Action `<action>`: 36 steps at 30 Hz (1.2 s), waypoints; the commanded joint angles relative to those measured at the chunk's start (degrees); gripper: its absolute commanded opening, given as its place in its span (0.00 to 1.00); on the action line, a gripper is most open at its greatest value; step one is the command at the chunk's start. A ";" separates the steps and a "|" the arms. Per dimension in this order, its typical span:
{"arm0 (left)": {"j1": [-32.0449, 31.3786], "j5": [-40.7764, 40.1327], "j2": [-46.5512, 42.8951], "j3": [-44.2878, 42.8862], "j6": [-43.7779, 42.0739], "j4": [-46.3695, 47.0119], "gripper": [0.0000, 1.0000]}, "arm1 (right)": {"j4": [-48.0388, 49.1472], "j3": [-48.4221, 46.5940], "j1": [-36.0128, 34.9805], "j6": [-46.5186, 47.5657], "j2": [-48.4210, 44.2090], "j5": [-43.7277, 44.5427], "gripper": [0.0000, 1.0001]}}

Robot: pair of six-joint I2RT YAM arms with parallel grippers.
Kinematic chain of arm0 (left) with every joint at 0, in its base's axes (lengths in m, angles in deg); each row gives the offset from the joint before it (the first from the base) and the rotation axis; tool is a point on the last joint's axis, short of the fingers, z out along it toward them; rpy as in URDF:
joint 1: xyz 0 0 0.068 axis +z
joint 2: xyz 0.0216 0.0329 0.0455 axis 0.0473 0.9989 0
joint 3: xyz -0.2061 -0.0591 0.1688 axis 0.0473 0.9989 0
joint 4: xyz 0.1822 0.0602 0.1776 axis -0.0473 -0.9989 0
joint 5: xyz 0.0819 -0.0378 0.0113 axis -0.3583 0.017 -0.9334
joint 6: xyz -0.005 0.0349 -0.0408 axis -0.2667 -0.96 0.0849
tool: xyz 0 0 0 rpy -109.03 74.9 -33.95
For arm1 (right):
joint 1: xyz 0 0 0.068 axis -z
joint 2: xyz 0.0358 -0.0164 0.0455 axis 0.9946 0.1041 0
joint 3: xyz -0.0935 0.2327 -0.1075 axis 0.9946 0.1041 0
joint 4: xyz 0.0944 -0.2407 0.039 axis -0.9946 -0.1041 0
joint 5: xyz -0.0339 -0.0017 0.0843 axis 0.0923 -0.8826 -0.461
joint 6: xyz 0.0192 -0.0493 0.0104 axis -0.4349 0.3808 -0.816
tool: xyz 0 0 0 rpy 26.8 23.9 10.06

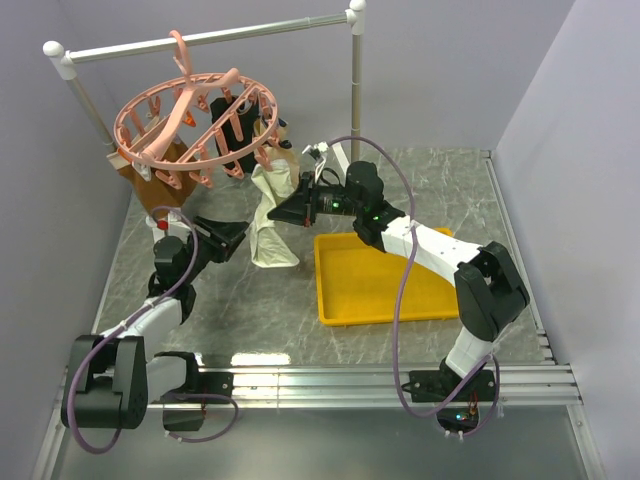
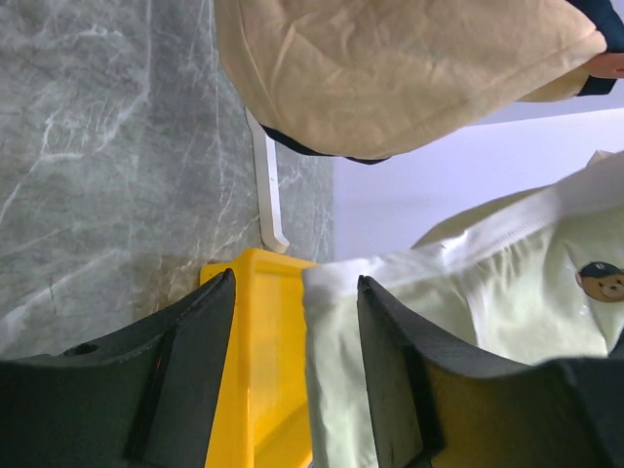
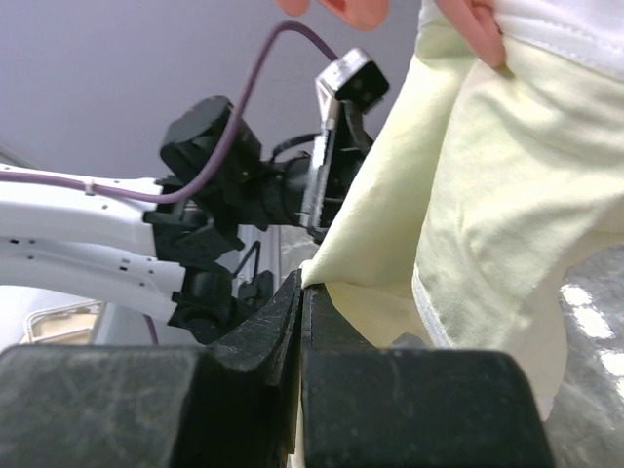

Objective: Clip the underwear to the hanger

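The left pincer [image 1: 236, 237] is spread and empty, low beside the hanging cloth. Above it, the salmon-pink round plastic hanger [image 1: 190, 120] hangs from the white rail [image 1: 200, 38]. The pale cream soft-fabric underwear [image 1: 272, 220] dangles from the hanger's right rim; I cannot tell whether its lower end touches the grey marbled surface [image 1: 250, 320]. The right pincer [image 1: 283, 212] is pressed together on a fold of the underwear's side edge.

As I judge it, the step is confirming the clip's bite. The right pincer should let go gently, without a downward tug, and only once the waistband sits fully in the clip.

Only the right wrist view shows pink clip tips [image 3: 478, 24] on the white waistband. Only the left wrist view shows a small bear print [image 2: 595, 281] and a tan garment [image 2: 390, 68] overhead. Only the overhead view shows the whole hanger.
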 commanded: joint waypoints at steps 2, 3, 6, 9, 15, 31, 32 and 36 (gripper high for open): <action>-0.96 -0.10 0.88 -2.59 1.71 4.77 0.58 | 4.43 -0.71 0.36 -2.39 -2.51 -2.00 0.00; -1.14 -0.01 1.05 -2.59 2.15 5.29 0.58 | 4.35 -0.80 0.36 -2.47 -2.42 -2.09 0.00; -2.10 0.25 1.14 -2.59 2.68 6.52 0.55 | 4.69 -0.89 0.36 -2.74 -2.07 -2.18 0.00; -2.72 0.17 1.23 -2.33 3.03 6.53 0.50 | 5.22 -0.54 0.45 -3.53 -1.89 -2.26 0.00; -2.81 -0.01 1.85 -2.41 3.65 6.79 0.30 | 6.63 0.25 0.36 -4.76 -1.98 -2.70 0.00; -1.49 1.49 -8.78 -4.96 -2.33 -0.50 0.00 | -8.40 -0.19 1.94 6.49 -3.91 5.90 0.53; -1.49 1.31 -9.40 -4.96 -2.94 -1.37 0.00 | -8.66 -0.10 1.94 6.75 -4.17 7.13 0.57; -1.67 0.87 -12.65 -5.14 -4.17 -4.89 0.01 | -11.74 -0.89 1.86 9.12 -5.05 9.86 0.58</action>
